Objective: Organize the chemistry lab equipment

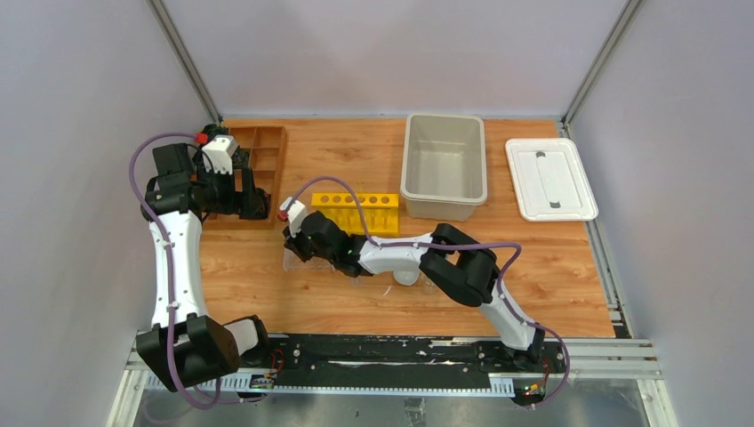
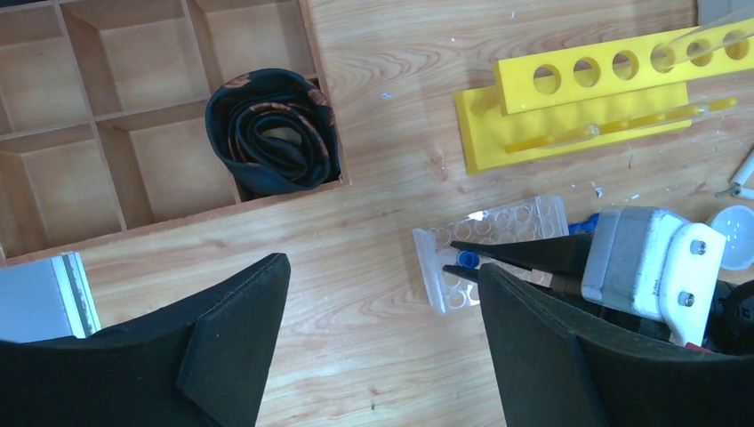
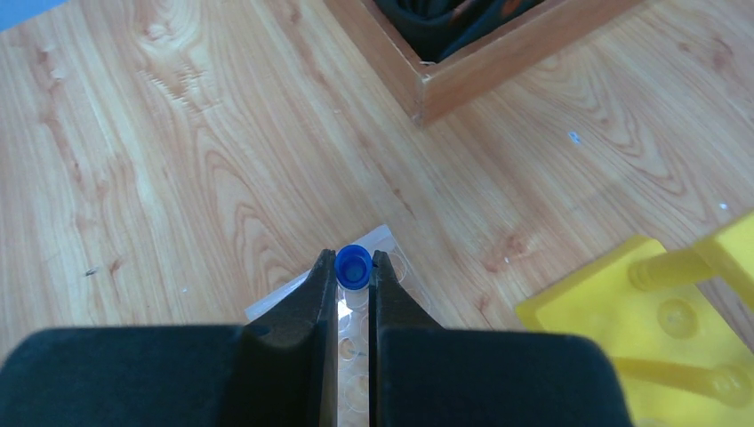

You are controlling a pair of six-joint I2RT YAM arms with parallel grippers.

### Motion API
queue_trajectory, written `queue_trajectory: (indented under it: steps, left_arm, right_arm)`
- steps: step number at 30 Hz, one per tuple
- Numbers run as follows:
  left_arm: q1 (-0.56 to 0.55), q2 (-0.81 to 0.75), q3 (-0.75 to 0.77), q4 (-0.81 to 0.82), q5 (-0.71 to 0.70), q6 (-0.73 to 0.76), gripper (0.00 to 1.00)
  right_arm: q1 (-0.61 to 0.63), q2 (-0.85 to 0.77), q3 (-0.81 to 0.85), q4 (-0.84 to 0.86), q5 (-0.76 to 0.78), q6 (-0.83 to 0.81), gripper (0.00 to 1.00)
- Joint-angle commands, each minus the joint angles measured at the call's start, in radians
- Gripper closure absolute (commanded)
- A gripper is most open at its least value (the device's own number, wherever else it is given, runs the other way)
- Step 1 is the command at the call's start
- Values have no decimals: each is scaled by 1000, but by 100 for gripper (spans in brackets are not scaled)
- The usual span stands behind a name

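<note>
My right gripper (image 3: 353,259) is shut on a thin clear blue-capped tube (image 3: 353,267) and holds it upright over the holes of the clear plastic rack (image 3: 389,252). The left wrist view shows the same tube (image 2: 469,259) between the right fingertips, over the left end of the rack (image 2: 520,222). The rack lies on the table in front of the yellow stand (image 1: 360,212). My left gripper (image 2: 382,264) is open and empty, above bare wood between the wooden tray and the rack. A white round bowl (image 2: 738,236) sits behind the right wrist. Beakers are out of view and the triangle is partly in view.
The brown wooden compartment tray (image 1: 267,147) stands at the back left with a dark rolled item (image 2: 271,133) in its near corner cell. The yellow stand (image 2: 587,98) holds a clear tube. A grey bin (image 1: 445,165) and its white lid (image 1: 549,178) stand at the back right.
</note>
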Motion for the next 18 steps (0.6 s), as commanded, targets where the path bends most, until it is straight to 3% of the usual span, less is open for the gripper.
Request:
queue_trajectory:
  steps: [1, 18]
  left_arm:
    - [8, -23, -5, 11, 26, 9, 17]
    - [9, -37, -7, -8, 52, 31, 17]
  right_arm:
    - [21, -45, -51, 49, 138, -9, 100]
    - [32, -130, -123, 2, 131, 70, 100]
